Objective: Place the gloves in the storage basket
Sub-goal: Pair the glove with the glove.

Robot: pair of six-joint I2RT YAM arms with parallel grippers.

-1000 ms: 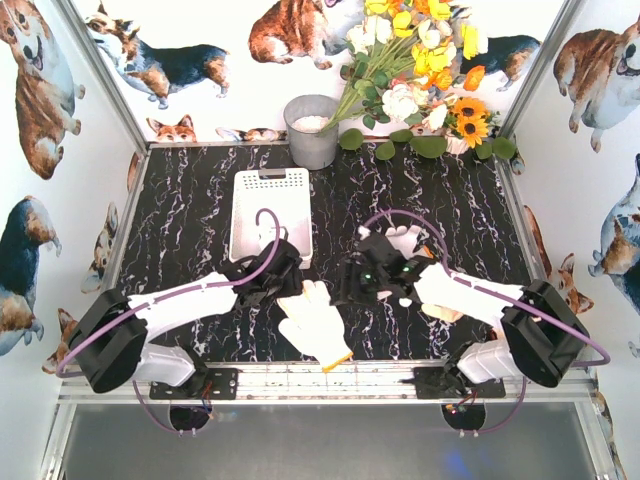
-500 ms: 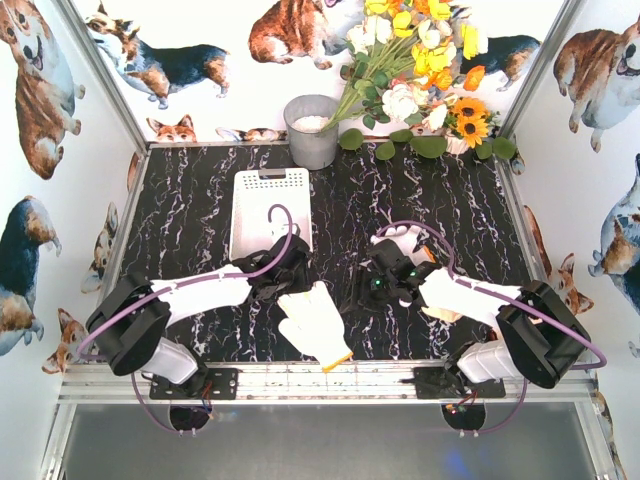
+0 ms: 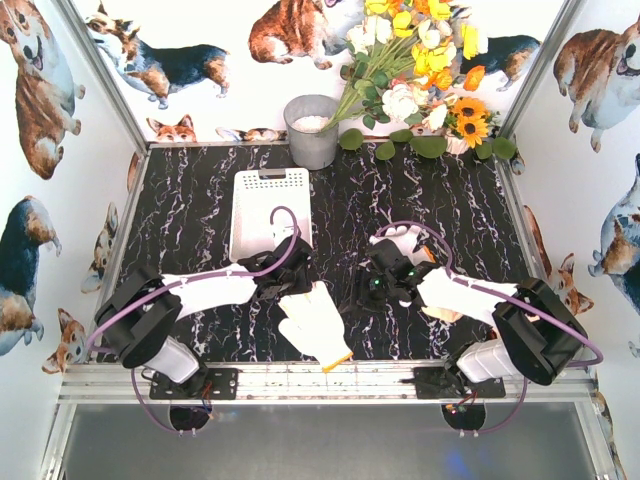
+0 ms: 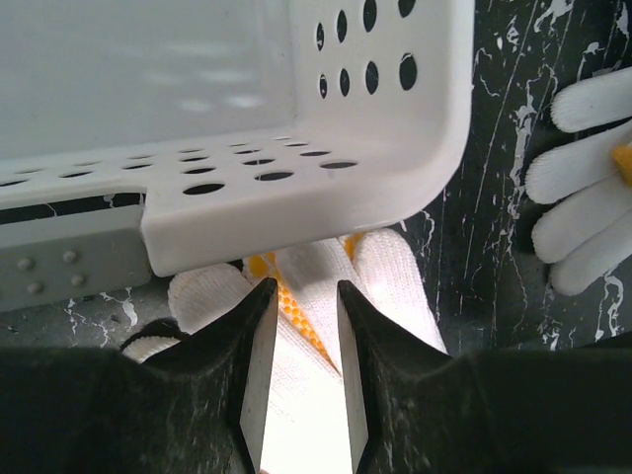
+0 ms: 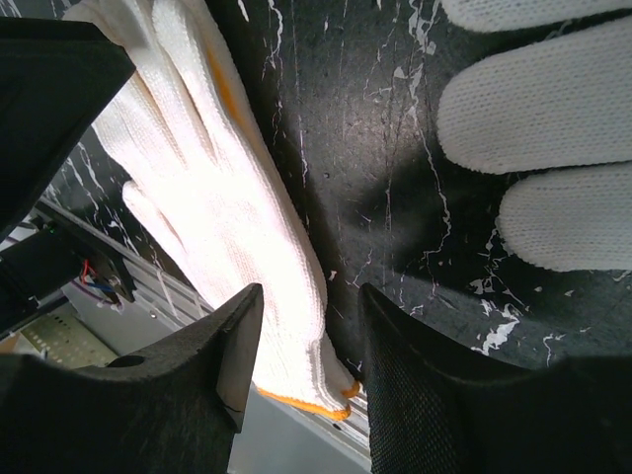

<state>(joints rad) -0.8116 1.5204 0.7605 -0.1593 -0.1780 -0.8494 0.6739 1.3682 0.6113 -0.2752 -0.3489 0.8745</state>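
Note:
In the left wrist view my left gripper (image 4: 302, 291) hovers partly open over a white glove with an orange-dotted palm (image 4: 390, 281), just below the near corner of the white storage basket (image 4: 296, 207). From above, that gripper (image 3: 290, 283) sits at the basket's (image 3: 270, 182) near right corner. A white glove with an orange cuff (image 3: 316, 326) lies beside it. My right gripper (image 3: 372, 290) hovers open over the table; between its jaws (image 5: 306, 306) that glove's cuff end (image 5: 237, 247) shows below. Another white glove (image 3: 403, 238) lies past the right arm.
A grey metal bucket (image 3: 312, 132) and a bunch of flowers (image 3: 420, 70) stand at the back. A beige piece (image 3: 443, 313) shows under the right arm. Fingers of a further glove (image 4: 588, 197) lie right of the basket. The table's metal front rail (image 3: 330, 372) runs close to the glove.
My left gripper moved right towards the basket corner and narrowed over the glove. The white glove stayed where it was. My right gripper drew back a little to the right.

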